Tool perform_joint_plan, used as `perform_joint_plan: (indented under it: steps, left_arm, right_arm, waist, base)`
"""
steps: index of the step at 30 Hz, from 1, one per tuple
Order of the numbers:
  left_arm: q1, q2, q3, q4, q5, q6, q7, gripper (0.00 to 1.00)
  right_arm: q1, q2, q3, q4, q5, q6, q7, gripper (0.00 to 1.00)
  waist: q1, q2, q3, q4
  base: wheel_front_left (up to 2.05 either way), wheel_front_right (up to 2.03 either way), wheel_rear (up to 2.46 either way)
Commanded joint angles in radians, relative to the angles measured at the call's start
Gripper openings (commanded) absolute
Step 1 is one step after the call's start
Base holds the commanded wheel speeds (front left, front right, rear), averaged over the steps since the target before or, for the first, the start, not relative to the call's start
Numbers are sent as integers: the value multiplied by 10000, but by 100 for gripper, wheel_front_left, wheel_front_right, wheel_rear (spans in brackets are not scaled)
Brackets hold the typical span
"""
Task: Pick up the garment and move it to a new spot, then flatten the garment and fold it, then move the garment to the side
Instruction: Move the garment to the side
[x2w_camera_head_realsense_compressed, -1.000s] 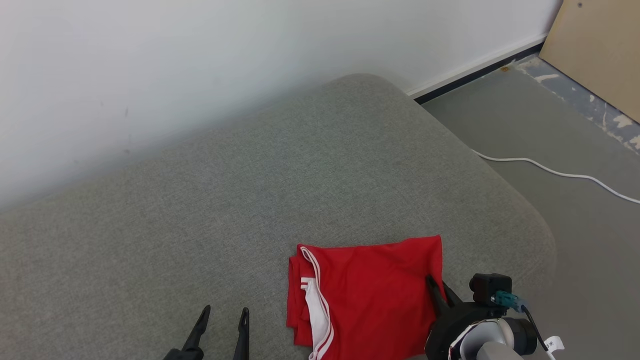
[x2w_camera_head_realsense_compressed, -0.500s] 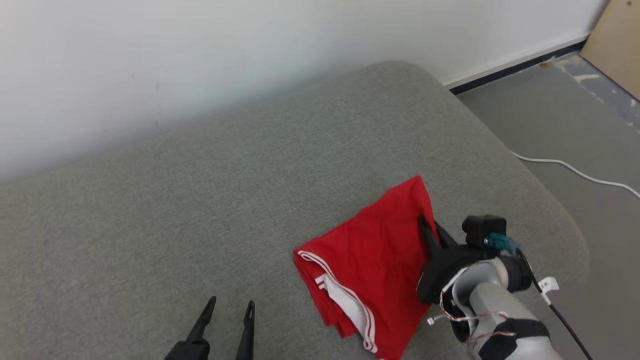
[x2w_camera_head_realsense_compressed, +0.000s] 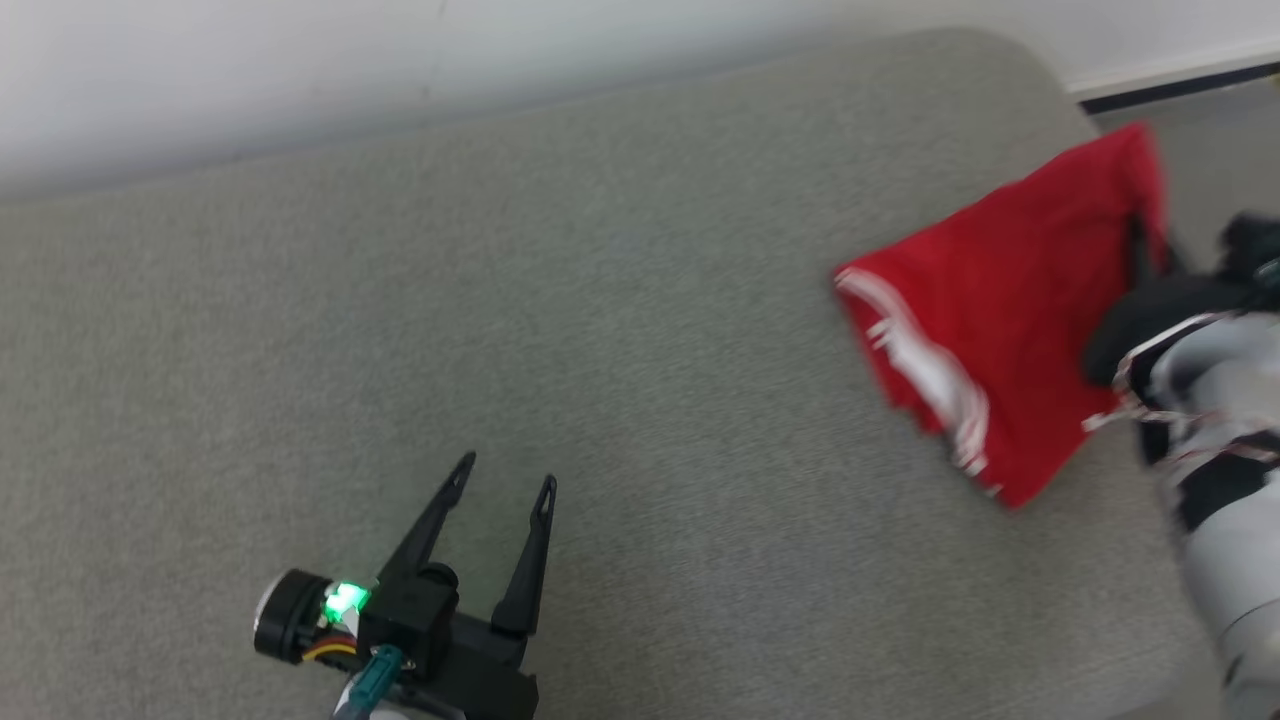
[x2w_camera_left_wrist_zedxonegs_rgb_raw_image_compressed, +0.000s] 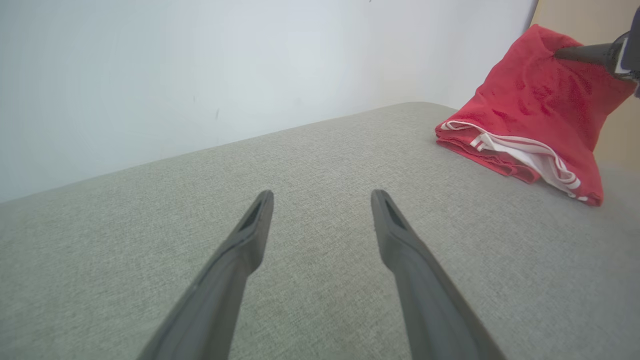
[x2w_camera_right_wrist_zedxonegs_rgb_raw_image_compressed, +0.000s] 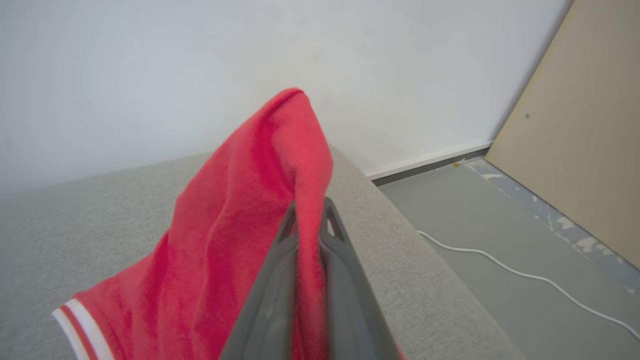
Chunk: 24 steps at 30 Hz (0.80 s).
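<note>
A: Garment (x2w_camera_head_realsense_compressed: 1000, 300), where?

B: Right side of head view, upper half. Red w/ white stripes, blurred there. Left wrist view has it top right: lower edge lies on the grey cushion (x2w_camera_head_realsense_compressed: 500, 250), folded layers + white trim showing along that edge, upper corner pulled up off the fabric.

A: Right gripper (x2w_camera_right_wrist_zedxonegs_rgb_raw_image_compressed: 307, 210)?

B: Fingers pressed together on a fold of the red cloth, ctr-bottom of its own wrist view. Cloth peaks above the tips and drapes down to lower left, striped hem at bottom left corner. In head view the arm sits at the far right edge, dark fingers against the garment's upper right part.

A: Left gripper (x2w_camera_head_realsense_compressed: 508, 470)?

B: Lower left-ctr of head view, fingers spread, nothing between them, pointing up the frame. It's over bare cushion, well apart from the garment. Green light (x2w_camera_head_realsense_compressed: 343, 600) lit on the wrist.

A: Background?

B: White wall (x2w_camera_right_wrist_zedxonegs_rgb_raw_image_compressed: 200, 60) along the top. Right wrist view: grey floor at right w/ a white cable (x2w_camera_right_wrist_zedxonegs_rgb_raw_image_compressed: 500, 270) across it, tan board (x2w_camera_right_wrist_zedxonegs_rgb_raw_image_compressed: 590, 125) leaning at upper right.
</note>
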Motion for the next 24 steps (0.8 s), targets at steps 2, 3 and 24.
perform_joint_plan:
  steps: [2, 3, 24]
  left_arm:
    - [-266, 65, -51, -130, 91, -49, -31, 100]
    - [-302, 107, -50, -181, 126, -52, -31, 100]
    - [-402, 343, 84, -462, 179, 8, -31, 100]
  right_arm:
    - [-389, -272, -460, 49, -419, -30, -64, 0]
    - [-576, -413, -786, 79, -667, -30, -64, 0]
    - [442, 64, -8390, -3785, -7082, -30, 1799, 100]
  waist:
    - [-2, -1, 1252, 1182]
    - [-2, -1, 1389, 1272]
    - [-2, -1, 1406, 1939]
  base:
    - [0, 0, 0]
    - [0, 0, 0]
    - [0, 0, 0]
